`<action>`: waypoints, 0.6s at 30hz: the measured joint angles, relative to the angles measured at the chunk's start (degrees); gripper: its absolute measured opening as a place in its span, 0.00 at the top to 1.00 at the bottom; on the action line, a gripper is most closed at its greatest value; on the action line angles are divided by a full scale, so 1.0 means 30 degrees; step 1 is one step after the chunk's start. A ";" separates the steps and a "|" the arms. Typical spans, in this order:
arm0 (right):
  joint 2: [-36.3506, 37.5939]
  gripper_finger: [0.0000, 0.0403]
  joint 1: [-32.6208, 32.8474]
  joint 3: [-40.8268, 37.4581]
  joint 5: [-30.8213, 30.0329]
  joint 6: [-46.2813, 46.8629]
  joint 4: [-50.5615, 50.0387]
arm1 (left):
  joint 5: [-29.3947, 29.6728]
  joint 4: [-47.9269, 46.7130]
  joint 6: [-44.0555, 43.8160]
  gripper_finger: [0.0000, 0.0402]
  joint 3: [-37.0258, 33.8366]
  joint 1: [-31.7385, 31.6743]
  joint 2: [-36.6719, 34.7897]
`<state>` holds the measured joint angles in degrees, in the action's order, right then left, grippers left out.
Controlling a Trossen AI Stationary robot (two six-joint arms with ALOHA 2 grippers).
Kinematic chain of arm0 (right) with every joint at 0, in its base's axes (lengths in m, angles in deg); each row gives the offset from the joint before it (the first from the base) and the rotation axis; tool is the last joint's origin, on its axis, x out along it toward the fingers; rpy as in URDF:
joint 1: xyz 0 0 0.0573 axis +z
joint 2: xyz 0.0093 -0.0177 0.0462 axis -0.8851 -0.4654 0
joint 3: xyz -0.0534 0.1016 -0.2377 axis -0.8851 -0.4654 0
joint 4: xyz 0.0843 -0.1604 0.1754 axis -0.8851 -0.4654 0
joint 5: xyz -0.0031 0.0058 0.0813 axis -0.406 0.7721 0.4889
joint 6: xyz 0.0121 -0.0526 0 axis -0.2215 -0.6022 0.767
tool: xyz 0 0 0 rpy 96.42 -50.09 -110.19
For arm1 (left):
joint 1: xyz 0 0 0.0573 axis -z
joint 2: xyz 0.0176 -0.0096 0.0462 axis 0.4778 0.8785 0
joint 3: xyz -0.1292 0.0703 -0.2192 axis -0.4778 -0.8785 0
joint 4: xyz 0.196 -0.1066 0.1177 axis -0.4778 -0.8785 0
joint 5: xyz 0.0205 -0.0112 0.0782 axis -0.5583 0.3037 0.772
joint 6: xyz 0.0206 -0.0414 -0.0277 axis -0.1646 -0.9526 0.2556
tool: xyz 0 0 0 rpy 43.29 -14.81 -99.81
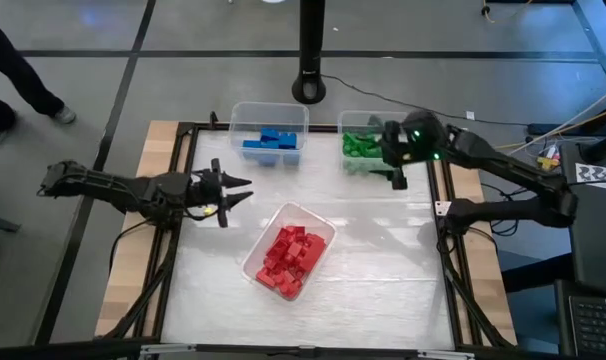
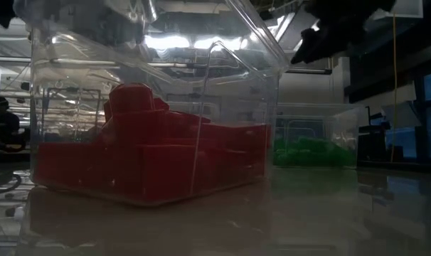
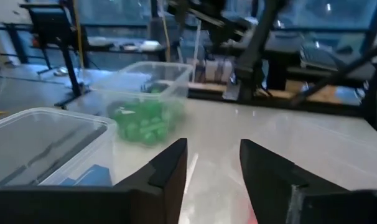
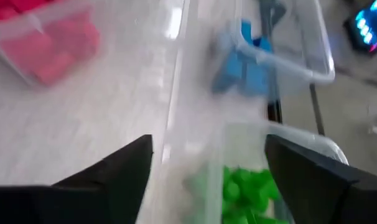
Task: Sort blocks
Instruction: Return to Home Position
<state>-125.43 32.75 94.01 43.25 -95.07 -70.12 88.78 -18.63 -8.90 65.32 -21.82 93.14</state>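
Green blocks (image 4: pixel 247 186) just beneath right hand (image 4: pixel 207 146)

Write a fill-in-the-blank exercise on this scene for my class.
1. The lone bin holds ___ blocks.
2. The right end effector hovers at the bin of ___ blocks.
3. The left end effector is ___ and empty.
Missing: red, green, open.
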 joint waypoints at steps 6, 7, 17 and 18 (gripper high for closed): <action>0.3226 0.49 0.0472 -0.3617 0.0856 0.0932 0.3165 | -0.0020 0.2495 0.0036 0.76 -0.3129 -0.0776 -0.2291; 0.3727 0.54 0.0472 -0.4176 0.0951 0.1050 0.3677 | -0.0020 0.2513 -0.0001 0.78 -0.3442 -0.0839 -0.2636; 0.7572 0.98 0.0472 -0.8786 0.1692 0.2287 0.8954 | -0.0005 0.2534 0.0278 0.99 -0.5672 -0.0905 -0.5879; 0.7932 0.99 0.0471 -0.9141 0.1765 0.2281 0.9131 | -0.0005 0.2512 0.0401 0.99 -0.5903 -0.0905 -0.6211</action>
<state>-101.64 34.17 66.58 48.54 -88.23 -42.73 88.76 -11.09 -7.70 47.62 -24.53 74.51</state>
